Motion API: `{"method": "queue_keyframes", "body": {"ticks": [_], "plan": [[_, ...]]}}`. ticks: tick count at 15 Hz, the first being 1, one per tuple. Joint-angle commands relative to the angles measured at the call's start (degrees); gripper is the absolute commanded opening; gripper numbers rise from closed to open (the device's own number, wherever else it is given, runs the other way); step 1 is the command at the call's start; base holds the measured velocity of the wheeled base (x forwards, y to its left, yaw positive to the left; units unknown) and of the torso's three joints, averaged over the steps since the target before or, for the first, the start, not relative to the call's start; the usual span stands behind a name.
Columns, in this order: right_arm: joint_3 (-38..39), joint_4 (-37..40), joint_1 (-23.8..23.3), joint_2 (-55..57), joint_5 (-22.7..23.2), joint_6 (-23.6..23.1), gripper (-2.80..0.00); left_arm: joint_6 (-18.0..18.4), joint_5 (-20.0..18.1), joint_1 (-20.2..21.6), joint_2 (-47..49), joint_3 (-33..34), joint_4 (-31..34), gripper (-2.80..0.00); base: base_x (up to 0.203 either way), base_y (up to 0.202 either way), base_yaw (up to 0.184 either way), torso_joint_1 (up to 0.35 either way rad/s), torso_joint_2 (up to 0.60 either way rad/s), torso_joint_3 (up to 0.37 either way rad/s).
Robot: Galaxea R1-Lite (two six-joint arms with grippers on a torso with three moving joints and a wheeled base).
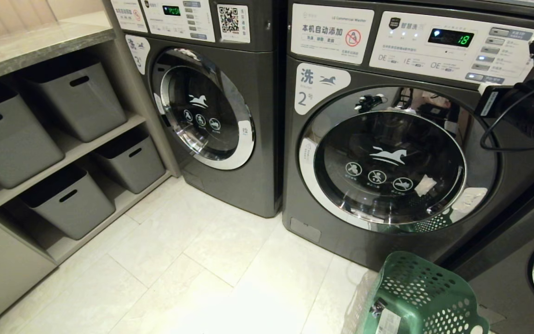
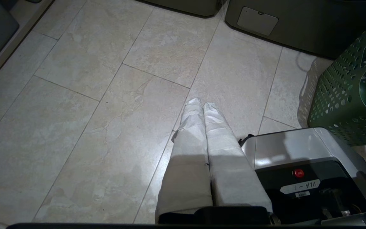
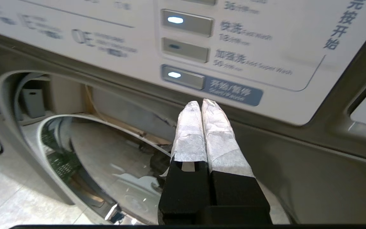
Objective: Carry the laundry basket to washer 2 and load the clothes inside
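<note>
Right gripper (image 3: pixel 201 103), fingers pressed together, empty, is hovering just below the start button (image 3: pixel 183 76) on washer 2 (image 1: pixel 387 185); left gripper (image 2: pixel 202 106), closed too, is hanging parked over the floor.

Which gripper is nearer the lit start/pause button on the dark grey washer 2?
Right. The right gripper is just below the button; the left gripper hangs over floor tiles.

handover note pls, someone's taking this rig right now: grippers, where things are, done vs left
Left gripper: shut, empty, hanging over the floor tiles.
Right gripper: shut, empty, tips just below the lit start/pause button on washer 2.
Laundry basket: on the floor in front of washer 2.
Washer 2 door: closed; display reads 18.
Clothes: not clearly visible; whether they are loaded cannot be told.
Done: basket delivered.
Left: confirm the load.
</note>
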Motion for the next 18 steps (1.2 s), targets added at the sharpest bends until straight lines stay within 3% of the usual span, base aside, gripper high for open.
{"method": "queue_keyframes", "body": {"ticks": [1,18], "plan": [[1.37,-0.15,0.04,-1.88,0.22,0.16,-2.80,0.02,-0.03,0.06,0.03,0.09,-0.01,-2.80,0.000,0.000,0.000,0.000,0.00,0.000],[-2.01,-0.24,0.44,0.75,0.49,0.17,-2.80,0.02,-0.02,0.04,0.05,0.09,-0.01,-2.80,0.000,0.000,0.000,0.000,0.00,0.000]]}}
